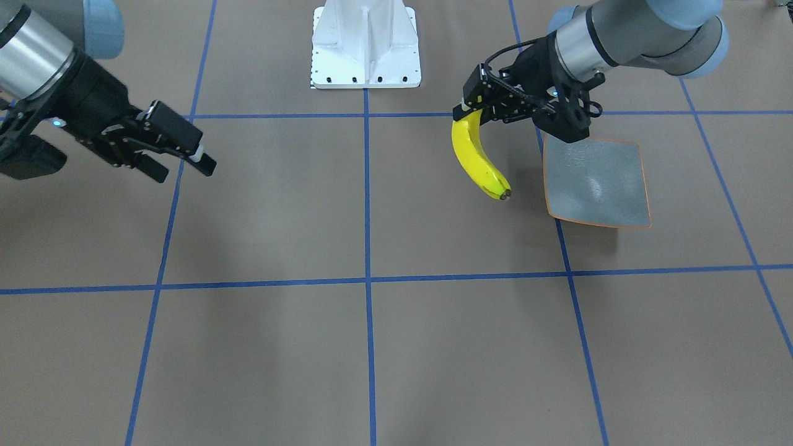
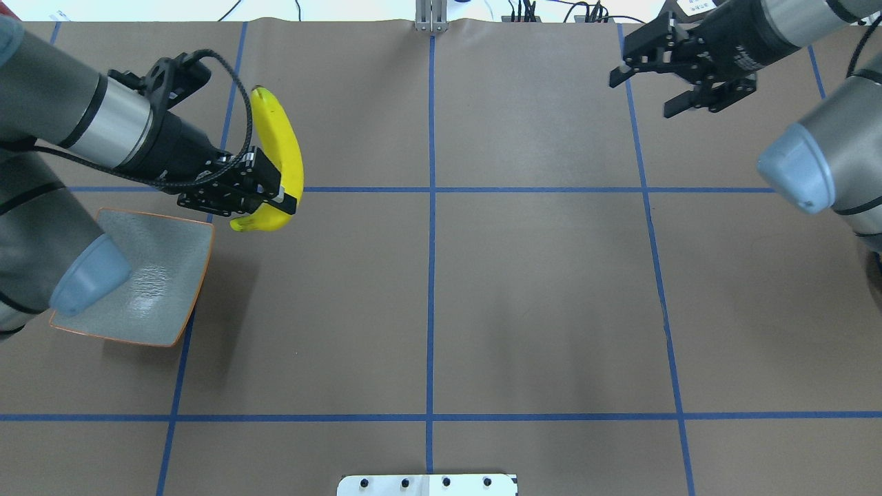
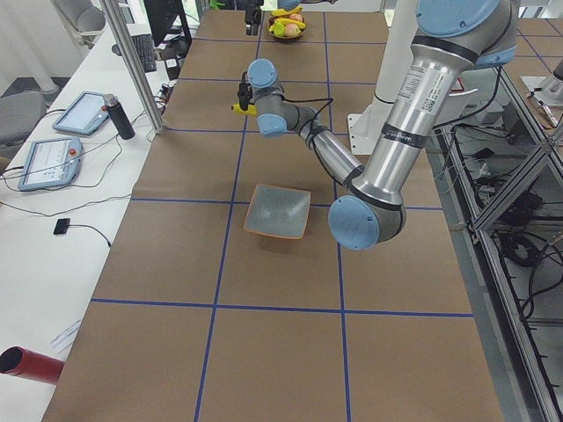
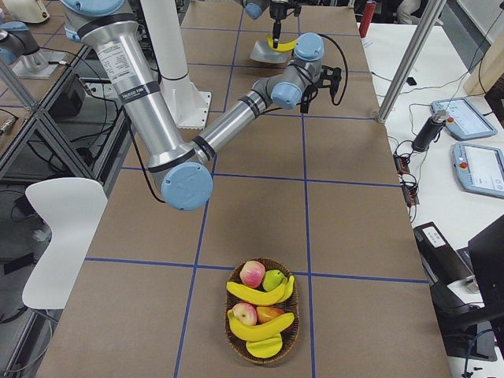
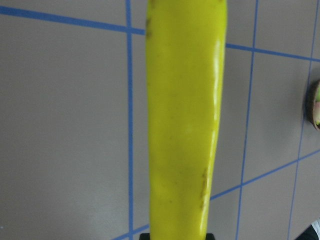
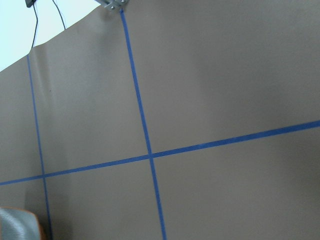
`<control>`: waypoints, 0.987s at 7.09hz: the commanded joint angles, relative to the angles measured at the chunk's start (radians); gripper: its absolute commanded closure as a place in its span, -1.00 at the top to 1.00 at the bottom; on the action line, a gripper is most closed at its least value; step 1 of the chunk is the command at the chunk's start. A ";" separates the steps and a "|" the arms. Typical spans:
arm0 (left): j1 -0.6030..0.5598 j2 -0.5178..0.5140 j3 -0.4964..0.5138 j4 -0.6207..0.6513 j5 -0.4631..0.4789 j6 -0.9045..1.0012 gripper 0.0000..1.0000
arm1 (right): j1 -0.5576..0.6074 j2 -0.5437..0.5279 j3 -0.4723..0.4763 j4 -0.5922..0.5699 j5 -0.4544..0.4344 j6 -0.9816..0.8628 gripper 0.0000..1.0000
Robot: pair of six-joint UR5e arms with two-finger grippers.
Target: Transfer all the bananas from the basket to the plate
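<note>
Fingers of the left gripper [image 2: 275,200] pinch one end of a bright yellow, gently curved banana [image 2: 281,134] with a dark tip, held off the table [image 2: 537,289]; beside this claw lies the grey-blue, orange-rimmed plate [image 2: 165,289]. Far off, the right gripper [image 2: 642,94] hangs spread, empty.

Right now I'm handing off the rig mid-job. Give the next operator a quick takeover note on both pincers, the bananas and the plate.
Left pincer: shut on one banana, held off the table beside the plate, not yet over it.
Right pincer: open, empty, above bare table.
Plate: nothing on it.
Basket: at the table's end on the robot's right, holding two bananas among other fruit.
Done: one banana is out of the basket.
Left: set this one on the plate, then move the other two.
</note>
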 commanded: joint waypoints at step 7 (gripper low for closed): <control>0.040 0.347 -0.179 0.556 0.299 0.837 -1.00 | 0.110 -0.123 -0.158 0.003 -0.006 -0.386 0.98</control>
